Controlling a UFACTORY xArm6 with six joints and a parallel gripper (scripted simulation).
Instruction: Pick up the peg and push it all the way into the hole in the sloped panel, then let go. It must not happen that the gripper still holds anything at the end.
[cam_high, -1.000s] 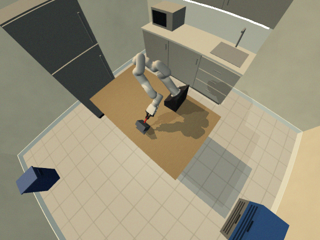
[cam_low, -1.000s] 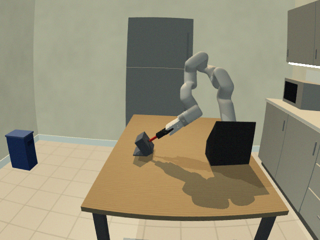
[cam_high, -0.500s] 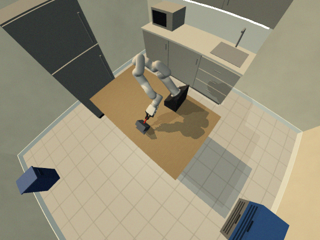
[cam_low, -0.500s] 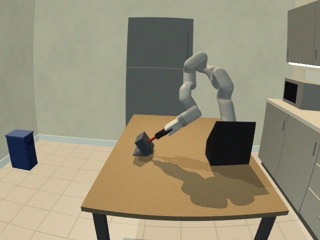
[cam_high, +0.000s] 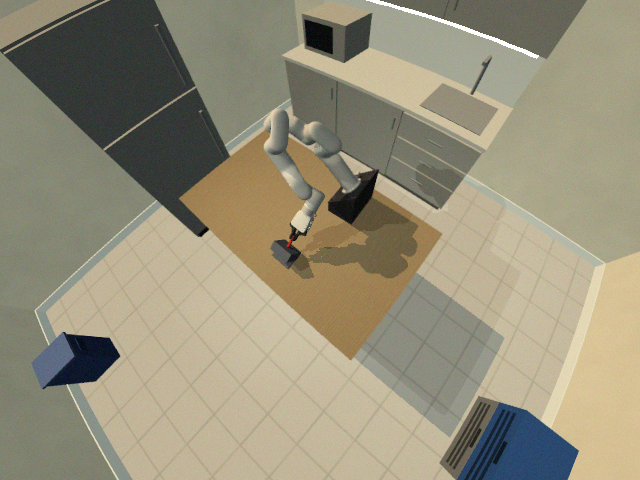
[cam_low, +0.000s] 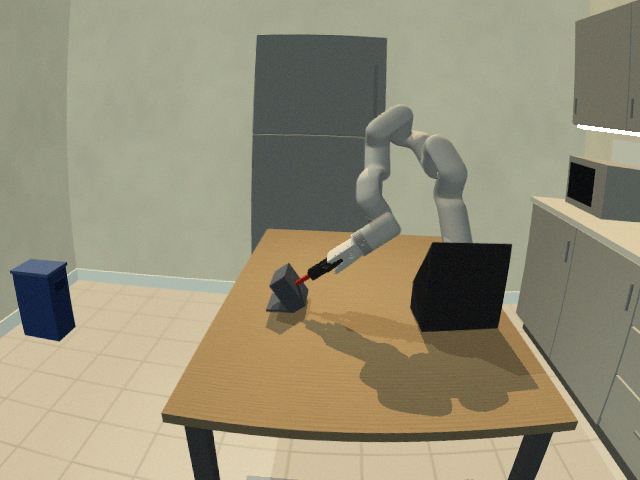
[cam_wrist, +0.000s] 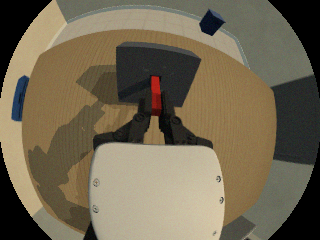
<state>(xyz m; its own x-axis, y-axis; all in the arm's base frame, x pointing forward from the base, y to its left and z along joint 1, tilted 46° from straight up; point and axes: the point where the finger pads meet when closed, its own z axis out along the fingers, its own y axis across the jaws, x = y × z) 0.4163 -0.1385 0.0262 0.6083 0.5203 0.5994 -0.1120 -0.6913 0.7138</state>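
A red peg (cam_low: 302, 279) (cam_wrist: 156, 92) is held between the black fingers of my gripper (cam_high: 295, 236) (cam_low: 314, 272) (cam_wrist: 155, 106), which is shut on it. The peg's front end meets the face of the grey sloped panel (cam_high: 282, 252) (cam_low: 285, 291) (cam_wrist: 136, 74), which stands on the wooden table (cam_high: 330, 304) (cam_low: 289, 382) (cam_wrist: 227, 127). A short length of red shows between the fingers and the panel. The hole itself is hidden by the peg.
A black box (cam_high: 354, 198) (cam_low: 460, 286) stands on the table at the arm's base. A fridge (cam_low: 317, 139) is behind the table, cabinets (cam_low: 578, 289) to the right, a blue bin (cam_low: 41, 298) on the floor to the left.
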